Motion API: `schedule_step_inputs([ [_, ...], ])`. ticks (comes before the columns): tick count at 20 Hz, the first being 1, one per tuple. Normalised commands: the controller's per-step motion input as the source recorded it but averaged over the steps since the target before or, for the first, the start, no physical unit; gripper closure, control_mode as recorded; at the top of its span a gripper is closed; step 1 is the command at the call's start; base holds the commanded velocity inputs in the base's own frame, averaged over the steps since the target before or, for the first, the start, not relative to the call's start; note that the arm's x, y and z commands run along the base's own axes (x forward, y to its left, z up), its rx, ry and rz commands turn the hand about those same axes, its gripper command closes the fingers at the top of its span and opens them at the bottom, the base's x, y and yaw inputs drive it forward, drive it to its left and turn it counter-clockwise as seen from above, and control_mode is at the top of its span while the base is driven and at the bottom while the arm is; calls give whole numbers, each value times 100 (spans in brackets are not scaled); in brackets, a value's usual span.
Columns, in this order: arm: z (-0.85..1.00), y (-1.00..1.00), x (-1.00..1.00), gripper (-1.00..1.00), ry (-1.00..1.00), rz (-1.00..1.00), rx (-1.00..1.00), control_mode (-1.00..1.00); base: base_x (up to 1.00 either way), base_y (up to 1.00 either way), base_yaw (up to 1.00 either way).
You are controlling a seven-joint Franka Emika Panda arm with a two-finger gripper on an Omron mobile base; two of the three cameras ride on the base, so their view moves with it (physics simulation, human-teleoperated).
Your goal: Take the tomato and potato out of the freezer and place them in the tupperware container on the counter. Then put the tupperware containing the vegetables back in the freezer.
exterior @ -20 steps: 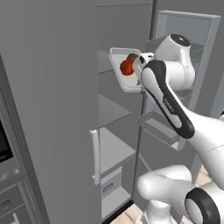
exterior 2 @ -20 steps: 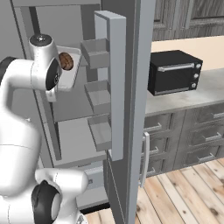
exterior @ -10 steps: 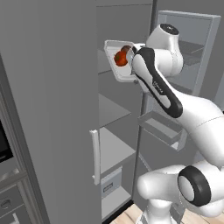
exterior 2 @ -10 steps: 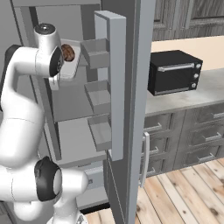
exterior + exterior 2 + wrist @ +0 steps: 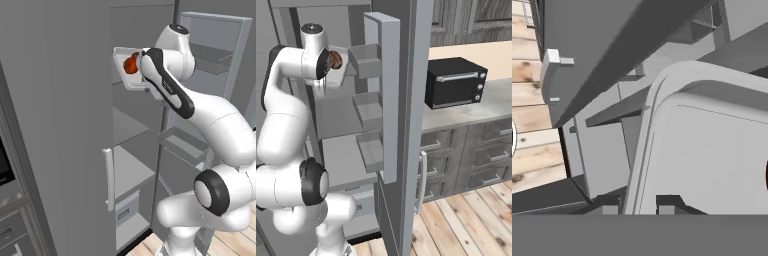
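At upper centre of the left base view, the tupperware container, rim pinched in the closed gripper, carries the tomato and potato at the open freezer, so shelving it remains, judging by its raised, tilted position.

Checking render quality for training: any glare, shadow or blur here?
Left base view: flat light, no glare, tomato sharp in the container. Right base view: freezer interior dim, toaster oven crisp. Hand view: container rim looms large, slightly soft.
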Motion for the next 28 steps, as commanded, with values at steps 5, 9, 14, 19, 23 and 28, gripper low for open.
schedule_step_inputs([
  [5,0,0,43,100,5,0,0,-100,0,0,0],
  [9,0,0,49,100,1,0,0,-100,0,0,0],
  [14,0,0,48,100,2,0,0,-100,0,0,0],
  [19,0,2,48,100,4,0,0,-100,0,0,0],
  [23,0,16,50,100,4,0,-1,-100,0,0,0],
  [28,0,17,44,100,1,0,-2,-100,0,0,0],
])
